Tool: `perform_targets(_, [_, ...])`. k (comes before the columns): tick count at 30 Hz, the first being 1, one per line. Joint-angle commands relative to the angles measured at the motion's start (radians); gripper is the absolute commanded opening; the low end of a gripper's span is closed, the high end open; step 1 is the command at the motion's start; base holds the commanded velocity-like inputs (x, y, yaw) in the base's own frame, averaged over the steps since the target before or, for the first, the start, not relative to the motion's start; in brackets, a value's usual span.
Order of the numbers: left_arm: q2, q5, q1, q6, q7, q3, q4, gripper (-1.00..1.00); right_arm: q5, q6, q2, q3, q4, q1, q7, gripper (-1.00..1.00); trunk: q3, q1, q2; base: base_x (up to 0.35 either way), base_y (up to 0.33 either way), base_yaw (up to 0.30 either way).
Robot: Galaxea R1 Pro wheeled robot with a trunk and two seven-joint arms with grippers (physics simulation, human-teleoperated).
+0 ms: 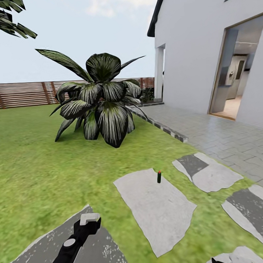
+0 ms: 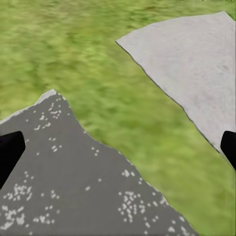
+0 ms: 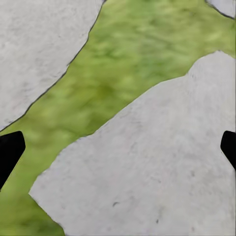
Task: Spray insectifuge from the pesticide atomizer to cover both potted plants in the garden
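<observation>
A: The slim dark green pesticide atomizer with a red cap (image 1: 159,177) stands upright on the far edge of the pale grey stepping stone (image 1: 158,208), well ahead of the robot and apart from both arms. No low olive-green rosettes are in sight; the large striped-leaf plant (image 1: 99,98) on the lawn (image 1: 37,166) is not one of them.

B: And the arms? The black left gripper (image 1: 90,221) hangs low over the dark speckled slab (image 1: 48,246), near the robot's body. In the left wrist view its fingertips (image 2: 10,152) sit at opposite edges, so it is spread wide and carries nothing.

A: The right gripper (image 3: 118,147) reads the same: fingertips (image 3: 10,150) far apart over pale stone and grass, nothing between them.

B: Judgement, then: the step in hand is the approach. The base likely needs to close in first, since the bottle looks beyond reach. A side-on grasp at mid-body seems best; a narrow upright bottle would tip at any nudge.
</observation>
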Motion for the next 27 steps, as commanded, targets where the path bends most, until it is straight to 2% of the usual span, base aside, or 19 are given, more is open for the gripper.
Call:
perform_targets(1, [0.000,0.000,0.000,0.006,0.000,0.001,-0.002,1.00,0.002,0.005,0.000,-0.001,-0.001,0.000,0.002,1.00,-0.001,0.000,0.000,0.178,-0.288,0.254])
perform_targets(13, [0.000,0.000,0.000,0.006,0.000,0.001,-0.002,1.00,0.004,0.005,0.000,-0.001,-0.001,0.000,0.003,1.00,-0.001,0.000,0.000,0.169,-0.288,0.229])
perform_targets(27, [0.000,0.000,0.000,0.007,0.000,0.001,-0.002,1.00,0.002,0.005,0.000,-0.001,-0.001,0.000,0.003,1.00,-0.001,0.000,0.000,0.037,-0.285,0.019])
